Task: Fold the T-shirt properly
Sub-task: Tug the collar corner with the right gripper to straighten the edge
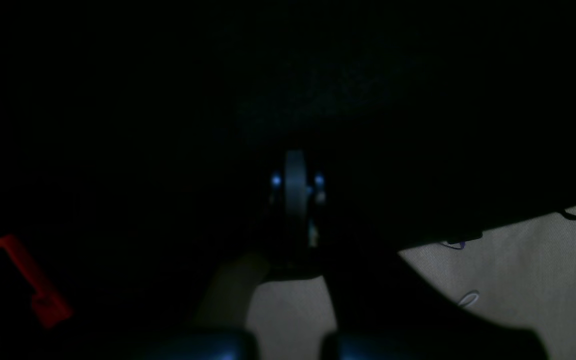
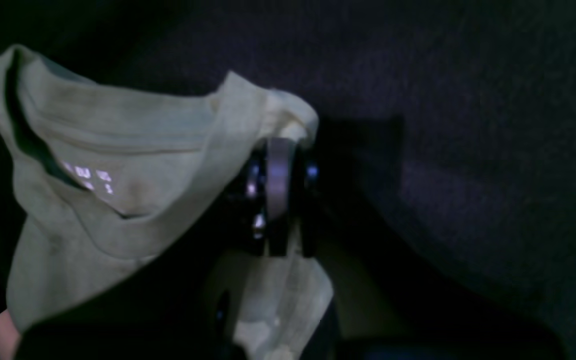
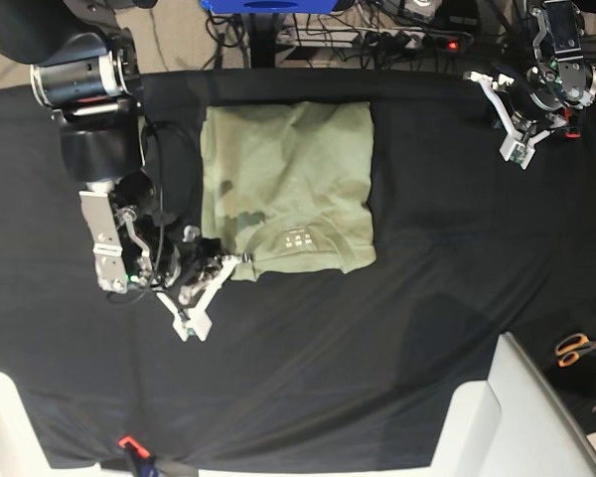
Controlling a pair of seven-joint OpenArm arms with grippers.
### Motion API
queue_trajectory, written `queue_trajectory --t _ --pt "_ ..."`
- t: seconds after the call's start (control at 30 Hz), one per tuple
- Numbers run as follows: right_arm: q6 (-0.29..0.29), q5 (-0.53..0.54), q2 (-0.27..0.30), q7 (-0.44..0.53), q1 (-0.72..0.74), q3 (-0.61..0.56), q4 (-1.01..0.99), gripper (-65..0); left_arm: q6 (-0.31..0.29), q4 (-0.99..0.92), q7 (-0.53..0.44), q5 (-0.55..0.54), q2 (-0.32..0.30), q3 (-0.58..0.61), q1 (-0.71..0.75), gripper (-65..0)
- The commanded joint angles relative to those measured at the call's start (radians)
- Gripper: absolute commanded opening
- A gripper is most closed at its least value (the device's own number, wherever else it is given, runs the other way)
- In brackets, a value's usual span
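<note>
Lying partly folded on the black table cloth (image 3: 377,328), the T-shirt (image 3: 288,184) looked light, limp and soft, likely to sag and crease wherever it went unsupported; a shoulder corner or hem edge seemed the sensible place to take it. The right gripper (image 2: 278,150) had its jaws pinched on a bunch of cloth just beside the collar (image 2: 118,150), its arm reaching low across the table. The left gripper (image 3: 521,139) sat well apart at the far corner, jaws pressed together on nothing.
</note>
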Motion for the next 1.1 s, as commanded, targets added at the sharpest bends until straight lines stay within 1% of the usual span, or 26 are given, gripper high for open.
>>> queue_trajectory --t 0.0,0.2,0.27,0.37,0.47,0.7,0.8,0.9,0.93,0.97,1.07 --pt "0.008 0.010 0.003 0.014 0.028 -0.001 0.016 -62.6 0.001 0.010 -0.004 -0.003 -0.015 -0.003 0.003 -65.0" --pt "0.002 0.007 0.007 0.014 0.030 0.001 0.022 -63.0 0.001 0.010 -0.004 -0.003 -0.015 -0.003 0.000 -65.0" --pt "0.000 0.007 0.020 0.014 0.030 0.001 0.022 -64.4 0.001 0.010 -0.004 -0.003 -0.015 -0.003 0.000 -65.0" --pt "-0.001 0.007 0.023 0.014 0.030 0.007 0.022 -64.8 0.001 0.010 -0.004 -0.003 -0.015 -0.003 0.000 -65.0" --pt "-0.037 0.006 0.041 0.014 0.030 0.007 0.034 -64.8 0.001 0.010 -0.004 -0.003 -0.015 -0.003 0.000 -65.0" --pt "-0.048 0.006 0.044 0.010 0.021 0.008 0.091 -65.0 0.001 0.010 -0.004 -0.003 -0.015 -0.003 0.000 -65.0" --pt "-0.115 0.006 0.044 0.010 0.014 0.004 0.094 -65.0 0.001 0.010 -0.004 -0.003 -0.015 -0.003 0.000 -65.0" --pt "-0.118 0.010 0.044 0.008 0.014 0.010 0.094 -63.9 0.001 -0.001 -0.004 -0.003 -0.015 -0.003 -0.002 -65.0" --pt "-0.118 0.010 0.040 0.008 0.013 0.008 0.094 -62.6 0.001 -0.013 -0.004 -0.003 -0.015 -0.003 -0.002 -65.0" --pt "-0.118 0.012 0.040 0.005 0.013 0.004 0.094 -58.8 0.001 -0.026 -0.004 -0.003 -0.015 -0.003 -0.004 -65.0" --pt "-0.117 0.012 0.026 -0.012 0.013 0.010 0.094 -37.1 0.001 -0.059 -0.005 -0.003 -0.015 -0.003 -0.019 -65.0"
